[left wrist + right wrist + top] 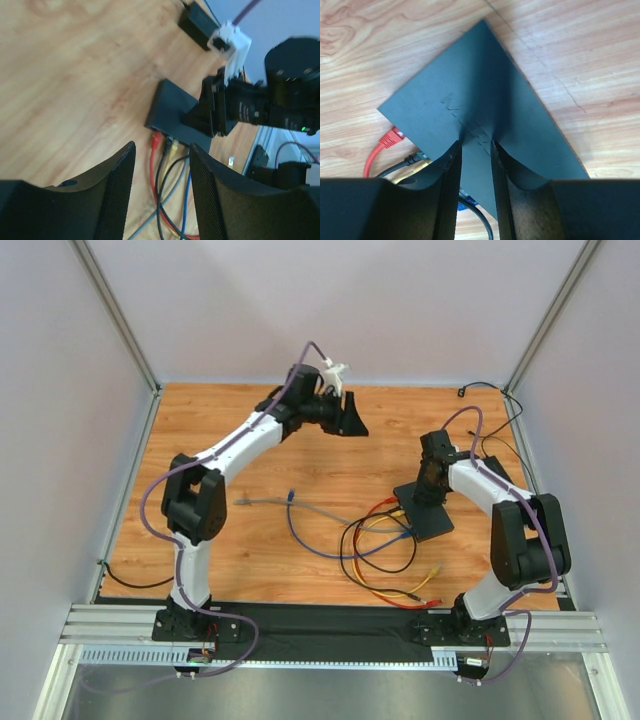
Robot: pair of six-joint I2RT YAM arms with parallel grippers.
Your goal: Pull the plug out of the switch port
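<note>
The switch (434, 522) is a flat black box lying right of centre on the wooden table. Red (156, 141), black and yellow (173, 147) plugs sit in ports along its near edge. Grey and blue cables run up to the same edge, and my left finger hides their ends. My right gripper (428, 492) presses down on the switch's top (470, 90); its fingers stand a little apart with nothing between them (476, 143). My left gripper (348, 420) hangs high over the back of the table, open and empty (162, 146), looking down at the ports.
A small black power brick (197, 22) with a thin cord lies at the back right. Red, yellow, black, blue and grey cables (375, 550) loop across the middle of the table. The grey cable's free end (245, 502) lies to the left. Walls close in three sides.
</note>
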